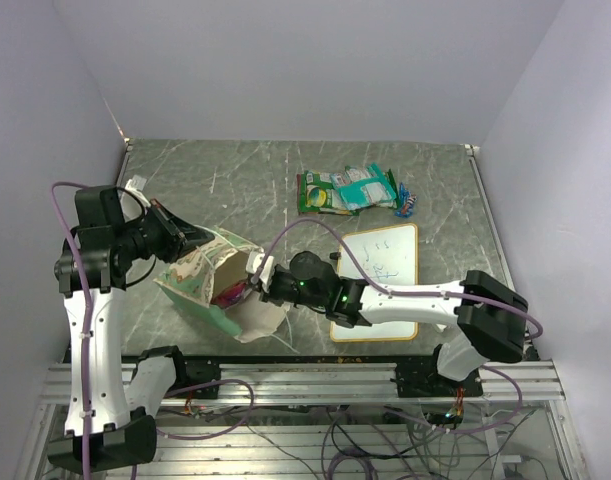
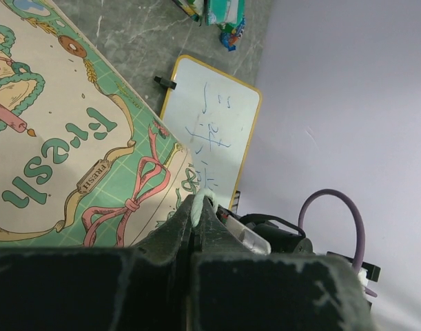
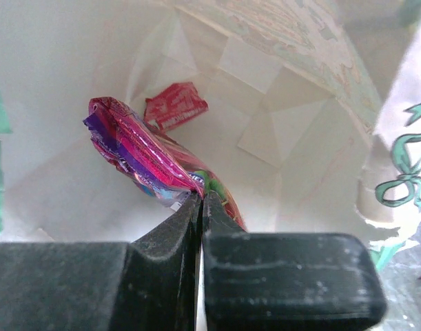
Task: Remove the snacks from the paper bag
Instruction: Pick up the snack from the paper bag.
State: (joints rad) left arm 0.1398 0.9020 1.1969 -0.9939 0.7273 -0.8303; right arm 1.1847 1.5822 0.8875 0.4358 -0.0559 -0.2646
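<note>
The paper bag (image 1: pixel 210 285) lies on its side at the table's left, mouth toward the right. My left gripper (image 1: pixel 190 242) is shut on the bag's white string handle (image 2: pixel 200 203) and holds the top edge up; the bag's printed side (image 2: pixel 65 138) fills the left part of the left wrist view. My right gripper (image 1: pixel 257 283) is at the bag's mouth, shut on a pink and purple snack packet (image 3: pixel 138 152) inside the cream interior (image 3: pixel 279 131). A small red packet (image 3: pixel 174 105) lies deeper in the bag. A pile of green snack packets (image 1: pixel 347 190) lies at the back of the table.
A white whiteboard (image 1: pixel 377 275) with a yellow frame lies right of the bag, under my right arm; it also shows in the left wrist view (image 2: pixel 210 131). A small blue candy (image 1: pixel 406 203) lies beside the green packets.
</note>
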